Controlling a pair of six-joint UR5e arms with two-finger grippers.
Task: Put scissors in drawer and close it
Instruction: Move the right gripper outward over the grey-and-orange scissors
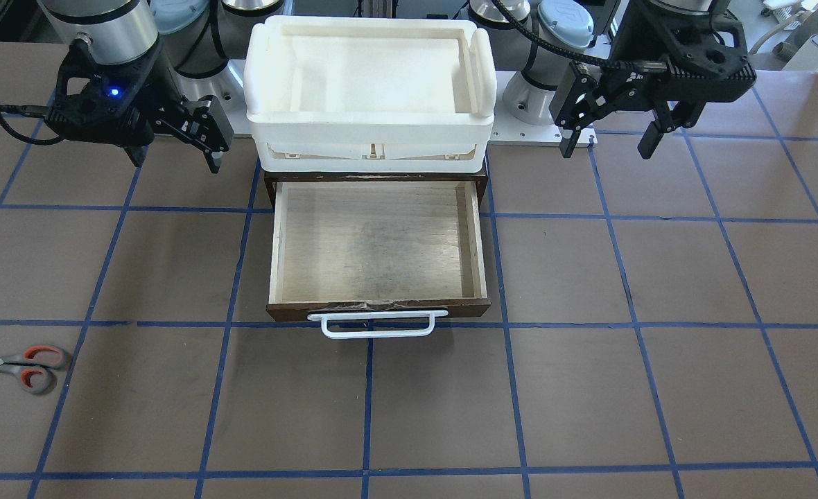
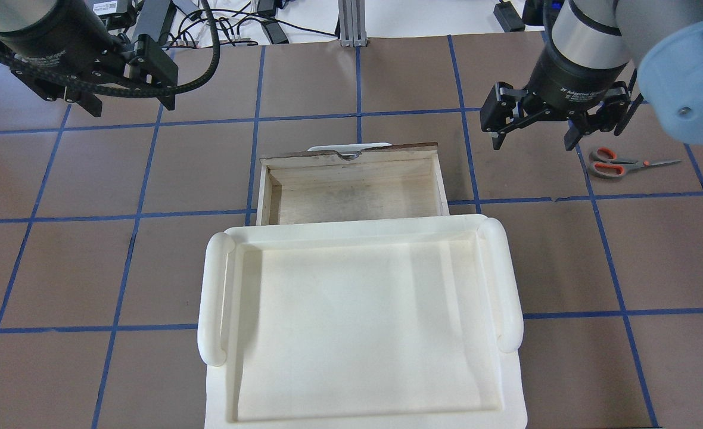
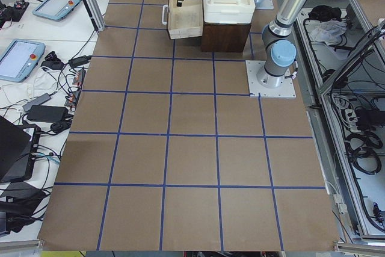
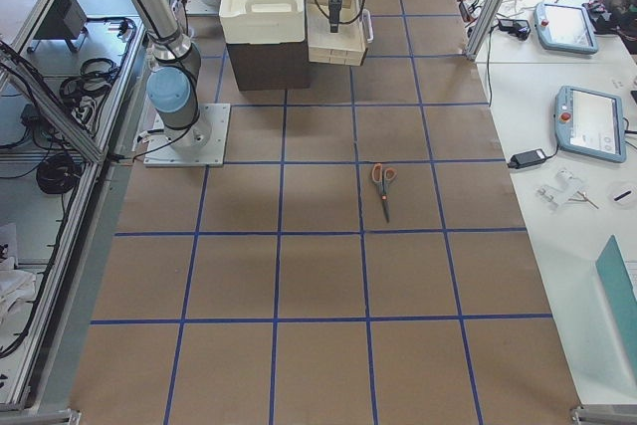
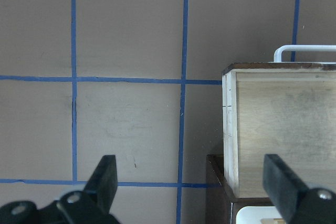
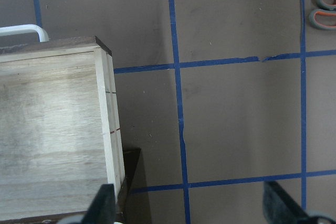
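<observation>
The scissors (image 2: 616,164) lie flat on the brown, blue-gridded table (image 2: 149,268), out to the robot's right of the drawer (image 2: 351,190) and well apart from it. Their orange-lined handles point toward the drawer and their blades point away. The right gripper (image 2: 535,140) hangs above the table between drawer and scissors, fingers spread wide and gripping nothing. The scissors rest near it on its outer side, untouched. In the right wrist view only the handle loops (image 6: 325,6) show, in the top corner beyond one finger. The drawer stands pulled open beneath a white plastic bin (image 1: 371,132), its pale plywood floor showing and its white bar handle (image 1: 378,324) facing away from the robot. The left gripper (image 2: 128,101) hovers on the drawer's other side, likewise spread and empty-handed.
</observation>
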